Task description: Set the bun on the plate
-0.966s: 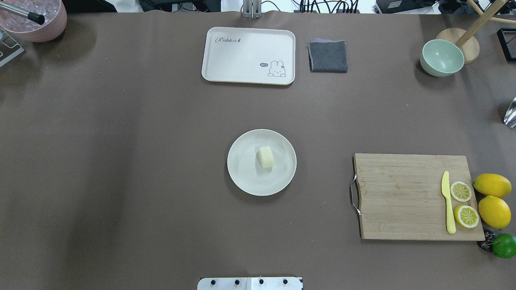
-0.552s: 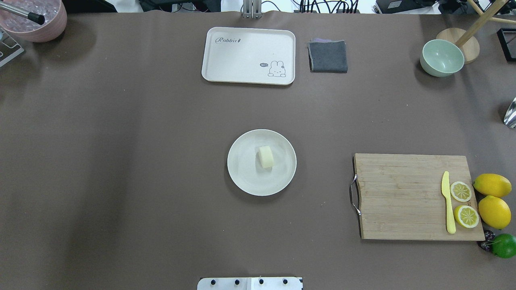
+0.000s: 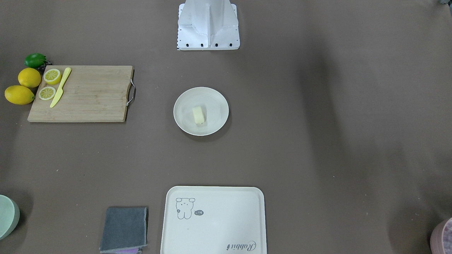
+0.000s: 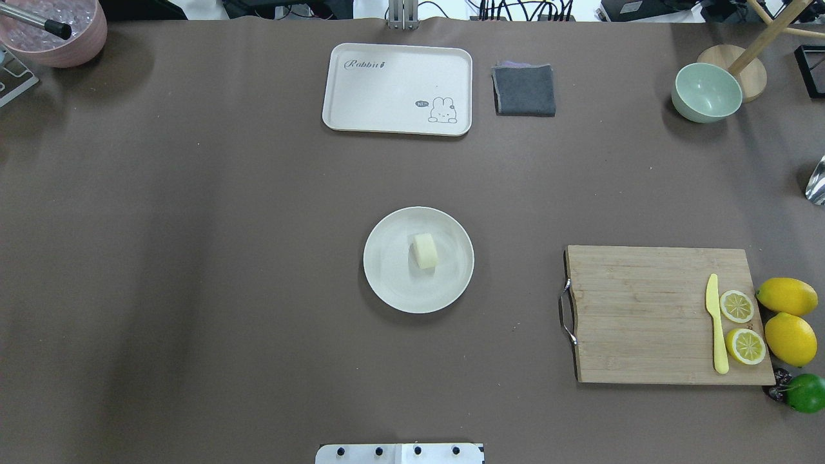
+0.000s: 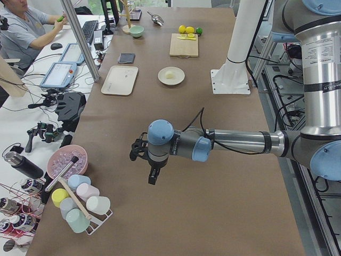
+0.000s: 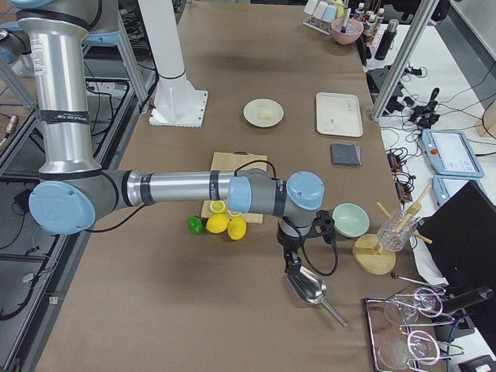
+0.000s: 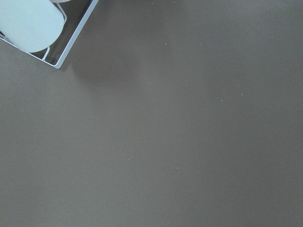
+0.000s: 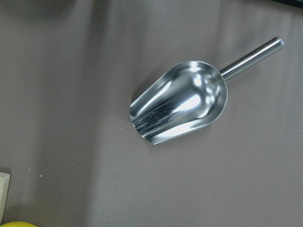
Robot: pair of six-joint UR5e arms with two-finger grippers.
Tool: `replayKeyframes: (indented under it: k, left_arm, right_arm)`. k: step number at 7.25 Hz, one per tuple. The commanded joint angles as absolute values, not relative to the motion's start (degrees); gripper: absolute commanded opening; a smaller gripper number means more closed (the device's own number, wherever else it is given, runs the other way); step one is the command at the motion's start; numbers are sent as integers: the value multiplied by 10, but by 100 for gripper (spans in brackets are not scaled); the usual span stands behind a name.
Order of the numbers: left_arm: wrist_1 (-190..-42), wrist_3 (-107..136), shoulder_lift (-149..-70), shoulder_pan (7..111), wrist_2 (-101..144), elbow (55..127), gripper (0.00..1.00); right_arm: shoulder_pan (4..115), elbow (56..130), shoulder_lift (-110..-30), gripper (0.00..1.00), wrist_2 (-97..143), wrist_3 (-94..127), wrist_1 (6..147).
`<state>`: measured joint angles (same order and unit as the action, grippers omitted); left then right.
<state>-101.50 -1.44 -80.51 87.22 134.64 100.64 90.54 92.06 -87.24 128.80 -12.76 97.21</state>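
Nothing had moved since before; we saw the stubby pale-yellow bun [image 4: 425,251] resting on the round off-white plate [image 4: 387,285], and could not tell whether left gripper [image 5: 153,176] or right gripper [image 6: 292,266] was open

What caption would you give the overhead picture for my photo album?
The bun rests on the plate mid-table; cutting board with lemon halves to the right, tray and grey cloth beyond.
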Motion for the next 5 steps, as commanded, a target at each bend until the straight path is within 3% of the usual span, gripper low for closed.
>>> replayKeyframes:
  k: [1, 5]
  left_arm:
    - [-1015, -14, -807, 873, 1346, 1005, 97]
    - [-1006, -2, -812, 874, 1346, 1024, 97]
  right_arm:
    - [901, 919, -872, 100, 1288, -128, 971]
    - [899, 918, -875, 100, 1292, -129, 970]
